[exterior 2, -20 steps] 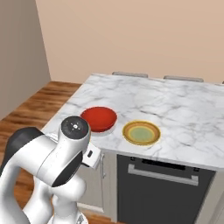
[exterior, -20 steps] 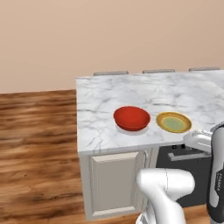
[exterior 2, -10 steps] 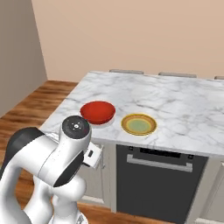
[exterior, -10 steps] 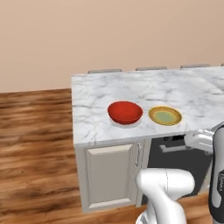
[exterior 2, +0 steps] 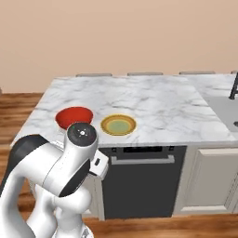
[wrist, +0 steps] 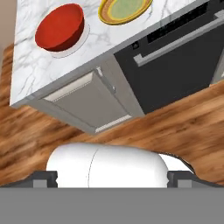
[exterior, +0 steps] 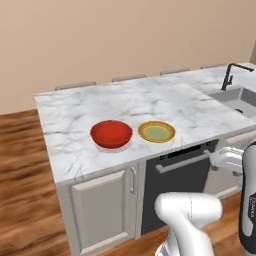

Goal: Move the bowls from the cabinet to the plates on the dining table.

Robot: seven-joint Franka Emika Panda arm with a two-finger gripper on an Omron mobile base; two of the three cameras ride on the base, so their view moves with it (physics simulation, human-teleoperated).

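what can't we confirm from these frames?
- Plate under the red bowl: hand view shows just a pale rim; the bowl covers it.
- Second bowl: the yellow plate holds a pale green centre, too flat and small to call a bowl.

Bare marble (exterior: pixel 165 102) behind red bowl (exterior: pixel 111 133), plate (exterior: pixel 156 131)

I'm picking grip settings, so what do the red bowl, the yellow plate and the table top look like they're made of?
Red bowl: glossy, likely glazed ceramic or plastic; it shows a soft sheen. Yellow plate: smooth with a darker rim, probably glazed ceramic. Table top: white with grey veins, looks like polished marble.
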